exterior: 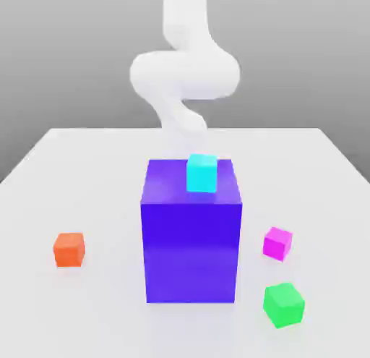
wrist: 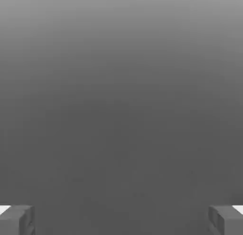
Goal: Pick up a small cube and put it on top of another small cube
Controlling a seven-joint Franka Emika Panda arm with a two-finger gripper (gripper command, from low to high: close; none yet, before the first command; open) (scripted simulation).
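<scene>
Gripper (wrist: 121, 220) spread wide; 1 cyan cube (exterior: 201, 173) atop blue box (exterior: 191, 252).

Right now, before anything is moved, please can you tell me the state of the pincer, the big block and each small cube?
Pincer: open
Blue block: standing on the table
Cyan cube: on top of the blue block
Orange cube: on the table, unstacked
Magenta cube: on the table, unstacked
Green cube: on the table, unstacked
</scene>
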